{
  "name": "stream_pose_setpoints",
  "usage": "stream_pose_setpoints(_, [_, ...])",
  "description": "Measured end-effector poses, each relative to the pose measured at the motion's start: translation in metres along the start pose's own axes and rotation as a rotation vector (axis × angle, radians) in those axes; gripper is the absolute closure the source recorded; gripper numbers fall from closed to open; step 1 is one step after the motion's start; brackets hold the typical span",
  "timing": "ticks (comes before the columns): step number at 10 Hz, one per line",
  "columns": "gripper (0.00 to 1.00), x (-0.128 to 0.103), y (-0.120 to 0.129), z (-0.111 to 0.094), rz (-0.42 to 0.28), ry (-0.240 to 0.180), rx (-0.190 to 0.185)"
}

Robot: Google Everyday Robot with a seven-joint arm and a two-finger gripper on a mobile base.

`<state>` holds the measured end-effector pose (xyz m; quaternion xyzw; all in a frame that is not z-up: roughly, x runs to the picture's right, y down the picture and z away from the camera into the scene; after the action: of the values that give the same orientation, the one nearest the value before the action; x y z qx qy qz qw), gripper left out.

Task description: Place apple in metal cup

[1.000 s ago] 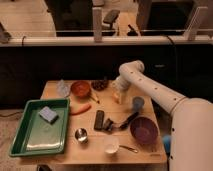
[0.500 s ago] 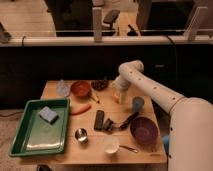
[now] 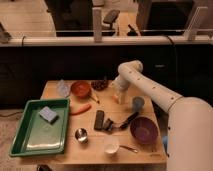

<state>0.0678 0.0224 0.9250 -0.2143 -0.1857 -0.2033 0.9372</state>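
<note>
My gripper (image 3: 119, 94) points down over the far middle of the wooden table (image 3: 60, 152), at the end of the white arm that reaches in from the right. A small orange-red shape at its tip (image 3: 120, 99) looks like the apple. I cannot tell whether it is held or rests on the table. The metal cup (image 3: 81, 134) stands upright near the front of the table, right of the green tray, well to the front left of the gripper and apart from it.
A green tray (image 3: 30, 145) with a blue sponge (image 3: 48, 114) takes up the left. An orange bowl (image 3: 80, 89), a carrot (image 3: 80, 109), a light blue cup (image 3: 137, 103), a purple bowl (image 3: 144, 130), a white cup (image 3: 111, 148) and dark items (image 3: 102, 121) are spread about.
</note>
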Motion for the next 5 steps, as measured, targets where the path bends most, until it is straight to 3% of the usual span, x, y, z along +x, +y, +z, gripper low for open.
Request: stream_pose_setpoints(5, [0.2, -0.0001, -0.0012, 0.0053, -0.031, -0.012, -0.005])
